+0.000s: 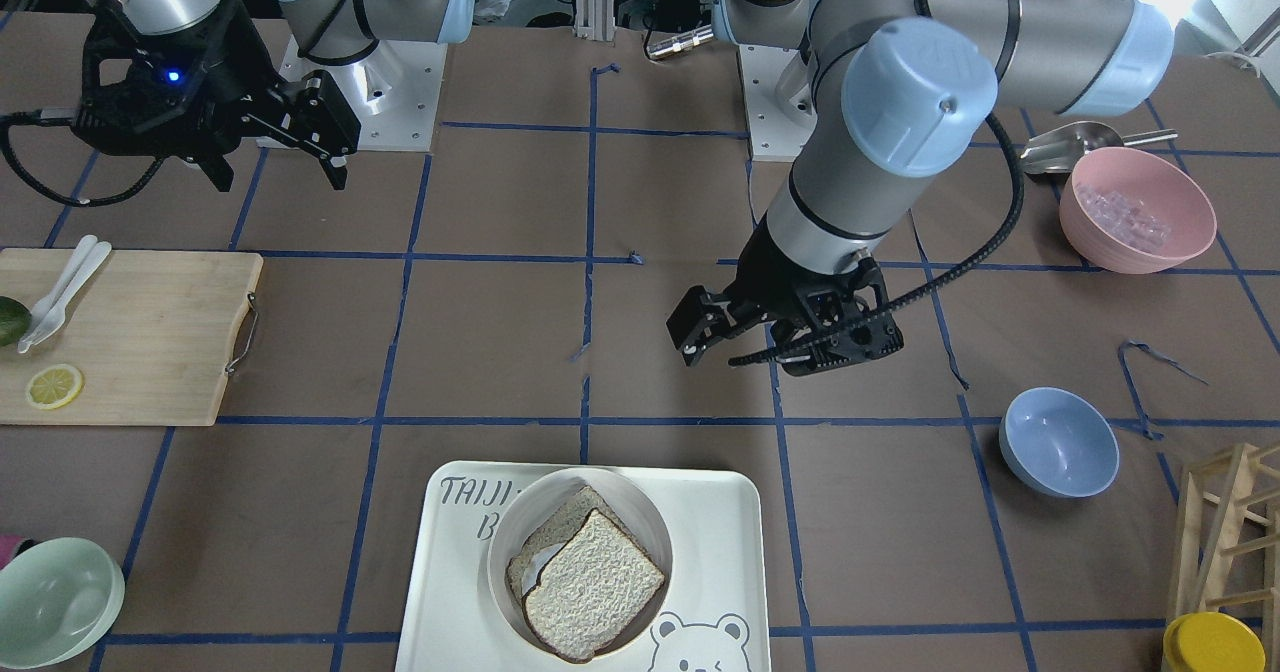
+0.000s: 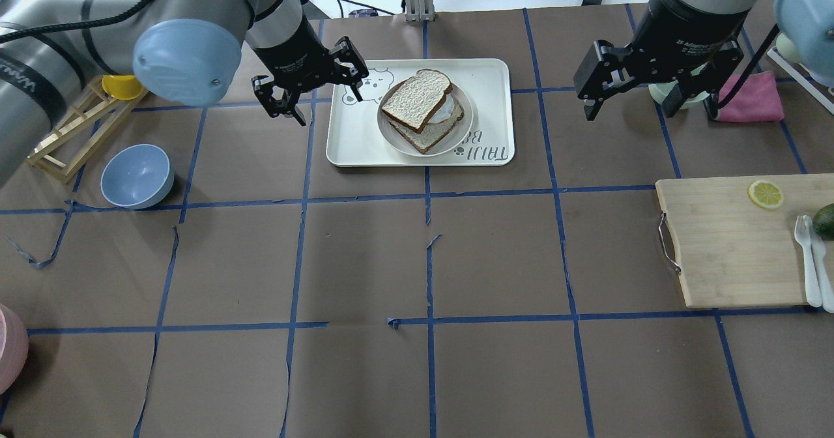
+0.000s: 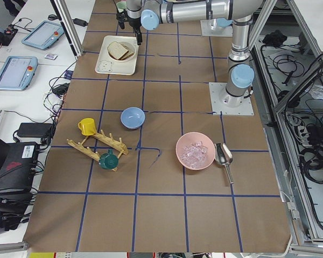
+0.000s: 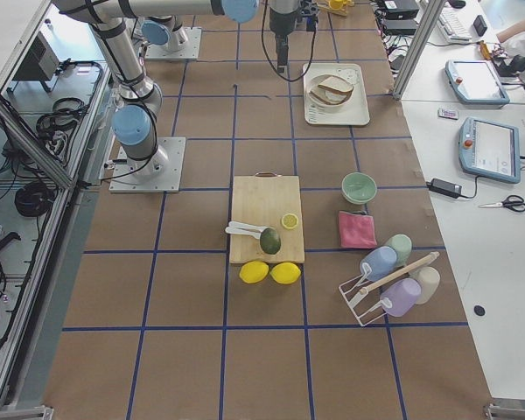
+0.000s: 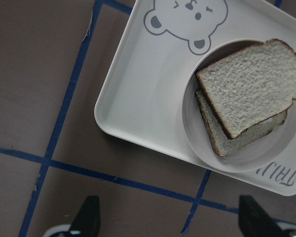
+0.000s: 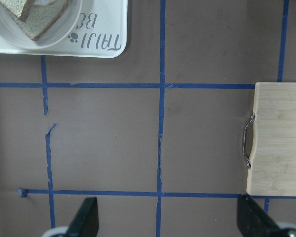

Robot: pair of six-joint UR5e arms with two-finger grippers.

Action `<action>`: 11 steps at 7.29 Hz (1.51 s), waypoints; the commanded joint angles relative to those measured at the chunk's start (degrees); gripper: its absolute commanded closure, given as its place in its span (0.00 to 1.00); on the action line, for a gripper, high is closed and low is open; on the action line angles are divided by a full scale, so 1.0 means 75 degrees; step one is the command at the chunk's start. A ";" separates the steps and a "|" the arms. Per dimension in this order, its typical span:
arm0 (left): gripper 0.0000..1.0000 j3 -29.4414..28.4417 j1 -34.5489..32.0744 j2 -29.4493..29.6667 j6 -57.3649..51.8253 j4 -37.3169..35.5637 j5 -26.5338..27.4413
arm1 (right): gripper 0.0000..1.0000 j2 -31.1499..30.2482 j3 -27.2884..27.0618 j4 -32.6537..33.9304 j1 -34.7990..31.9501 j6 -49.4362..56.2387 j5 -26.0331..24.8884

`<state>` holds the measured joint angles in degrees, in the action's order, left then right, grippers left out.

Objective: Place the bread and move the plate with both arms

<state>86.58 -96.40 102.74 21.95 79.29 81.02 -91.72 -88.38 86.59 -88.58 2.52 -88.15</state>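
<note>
Jaws of the left gripper [image 2: 322, 96] are being held wide apart over the table, with nothing between them. The gripper is being pointed straight down just off the 9 o'clock edge of the tray [image 2: 352, 139] in the overhead view, clear of it. Its wrist is being carried upright, and the forearm behind it is being stretched nearly level toward 9 o'clock, out to a light blue joint cap.

Jaws of the right gripper [image 2: 651, 105] are likewise being held spread and empty, aimed downward. This gripper is being hung well apart from the tray at its 3 o'clock, and its arm is being brought in steeply from 1 o'clock.

The bread [image 2: 416, 90] is being carried by the plate [image 2: 468, 124], tilted on top of a darker slice [image 2: 427, 136]. The plate is being borne by the tray, between the two grippers.

A blue bowl [image 2: 137, 176] is being shown at 7 o'clock of the left gripper, and a cutting board [image 2: 730, 249] at 5 o'clock of the right one.
</note>
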 commanded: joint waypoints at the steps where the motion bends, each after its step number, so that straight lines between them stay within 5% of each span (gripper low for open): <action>1: 0.00 0.0068 -0.0014 -0.0956 -0.1270 0.1178 0.0304 | 0.00 -0.0017 -0.0005 0.0009 -0.0001 0.0016 -0.0035; 3: 0.00 0.0104 -0.0014 -0.1450 -0.1916 0.1916 0.1038 | 0.00 -0.0029 -0.0005 0.0009 -0.0001 0.0051 -0.0410; 6: 0.00 0.0664 0.0056 -0.1931 -0.2574 0.1757 0.1080 | 0.00 -0.0029 0.0042 0.0021 -0.0013 0.0028 -0.0305; 11: 0.00 0.0467 0.0197 -0.1851 -0.2459 0.1392 0.1010 | 0.00 -0.0146 0.0007 0.0021 -0.0025 0.0016 -0.0305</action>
<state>90.36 -94.95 88.75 3.46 89.75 88.66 -92.77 -88.31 86.75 -88.75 2.64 -90.40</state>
